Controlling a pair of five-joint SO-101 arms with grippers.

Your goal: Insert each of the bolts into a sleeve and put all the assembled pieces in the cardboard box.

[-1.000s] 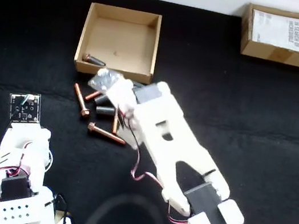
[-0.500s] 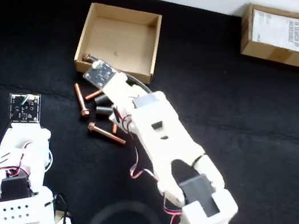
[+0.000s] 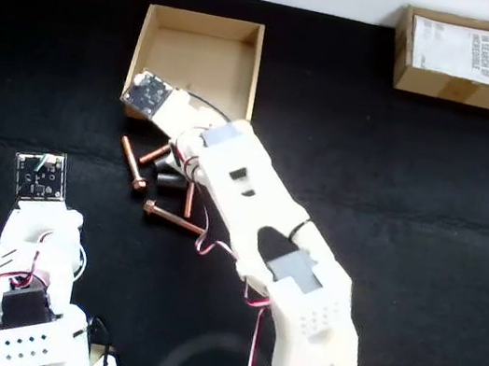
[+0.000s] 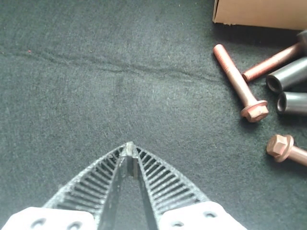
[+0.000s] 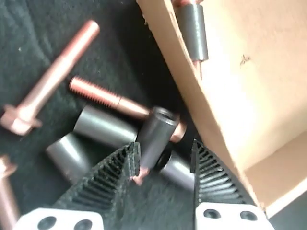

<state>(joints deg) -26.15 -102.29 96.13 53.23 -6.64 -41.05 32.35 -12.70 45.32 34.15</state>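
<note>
The cardboard box [image 3: 144,52] stands at the back left, and an assembled bolt and sleeve [image 5: 192,33] lies inside by its front wall [image 5: 192,105]. Several copper bolts [image 3: 130,163] and dark sleeves [image 3: 169,181] lie loose on the cloth in front of it. My right gripper [image 5: 164,146] is open just outside the box's front wall. A tilted sleeve [image 5: 156,132] stands between its fingers, with a copper tip showing beneath it. The sleeve touches one finger [image 5: 124,160] and is apart from the other. My left gripper [image 4: 129,147] is shut on nothing, over bare cloth near the front left.
A second cardboard box [image 3: 460,88] holding a printed sheet sits at the back right. The right arm [image 3: 235,181] stretches diagonally across the middle of the black cloth. The left arm [image 3: 32,231] stands at the front left, with bolts [image 4: 237,81] and sleeves [image 4: 288,74] beyond it.
The right arm has swung left and farther out, bringing its wrist from over the loose parts to the box's front left corner. The left arm has not moved.
</note>
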